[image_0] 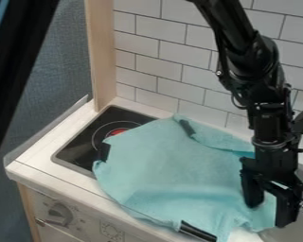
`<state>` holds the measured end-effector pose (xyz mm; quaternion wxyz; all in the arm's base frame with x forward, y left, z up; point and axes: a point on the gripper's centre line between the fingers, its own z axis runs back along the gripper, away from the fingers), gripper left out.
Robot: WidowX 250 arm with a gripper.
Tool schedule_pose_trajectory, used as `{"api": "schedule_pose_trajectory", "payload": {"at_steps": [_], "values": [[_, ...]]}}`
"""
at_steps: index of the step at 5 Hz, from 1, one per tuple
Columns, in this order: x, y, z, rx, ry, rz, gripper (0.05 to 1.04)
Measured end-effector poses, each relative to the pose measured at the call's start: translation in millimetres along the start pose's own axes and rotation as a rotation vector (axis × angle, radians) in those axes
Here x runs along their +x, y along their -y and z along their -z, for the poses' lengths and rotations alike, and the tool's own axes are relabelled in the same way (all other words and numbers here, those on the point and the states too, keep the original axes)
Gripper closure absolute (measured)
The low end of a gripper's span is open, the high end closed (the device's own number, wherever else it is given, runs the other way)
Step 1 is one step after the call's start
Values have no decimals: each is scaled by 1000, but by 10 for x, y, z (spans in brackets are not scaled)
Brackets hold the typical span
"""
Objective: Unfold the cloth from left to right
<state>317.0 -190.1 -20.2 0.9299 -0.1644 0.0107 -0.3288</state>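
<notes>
White rectangular tiles [174, 64] cover the wall behind a pale bench [53, 177], and a black glass stove top [75, 153] with a red-centred ring is set into it. Taking this stove top as the landmark, the thin turquoise cloth [173, 170] covers part of its surface and extends from there to the right, over the bench, as far as the end effector [270, 213]. Its longer direction seems to go from the stove top toward that black two-finger tool, although the loose outline makes this not fully certain.

The end effector is at the cloth's far end from the stove top. It is released: its fingers stand apart, and turquoise material is visible between them. Whether they touch it, I cannot tell. So the main body of the cloth lies on the stove top side of the tool, and only a small border is under it.

The relation which matters, I judge, is this: a pull to the right must go away from the stove top, along the cloth's length. The narrow folded strip [220, 141] lies on the wall side, well apart from the fingers, so a grip at the present place may leave that fold closed.
</notes>
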Motion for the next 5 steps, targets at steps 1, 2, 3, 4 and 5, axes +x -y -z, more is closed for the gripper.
{"api": "schedule_pose_trajectory", "payload": {"at_steps": [1,2,3,4,5], "values": [[-59,17,-108,24,0,19,74],[-71,80,-458,70,76,47,84],[-149,109,-694,116,112,69,84],[-191,161,-888,134,153,103,84],[-187,162,-899,136,157,109,84]]}}
